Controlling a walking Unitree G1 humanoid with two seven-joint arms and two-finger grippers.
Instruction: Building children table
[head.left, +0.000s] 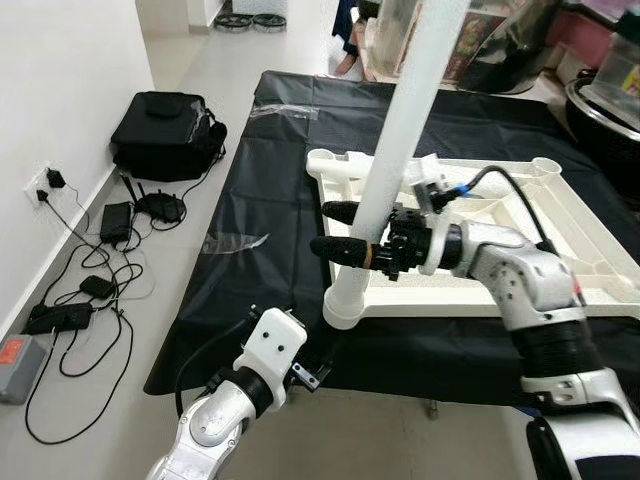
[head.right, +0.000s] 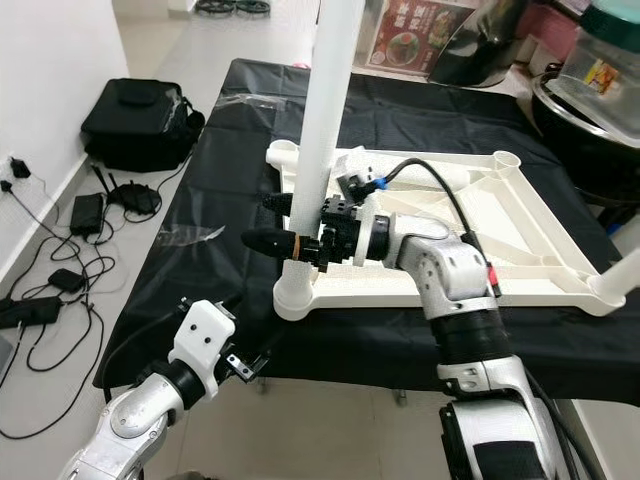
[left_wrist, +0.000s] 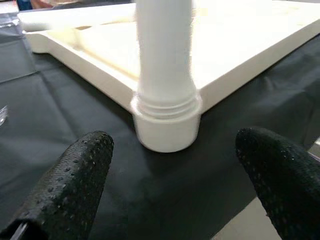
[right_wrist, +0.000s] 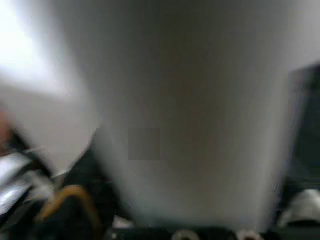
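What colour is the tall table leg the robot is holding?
White, like the tabletop frame; the table leg shows best in the left eye view.

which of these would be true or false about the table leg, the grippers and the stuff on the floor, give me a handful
1. The right gripper has its fingers on either side of the white leg. True.
2. The leg lies flat on the black cloth. False: it stands upright in a corner socket of the tabletop.
3. The left gripper is shut on the leg. False: open, short of it.
4. A black bag sits on the floor by the wall. True.
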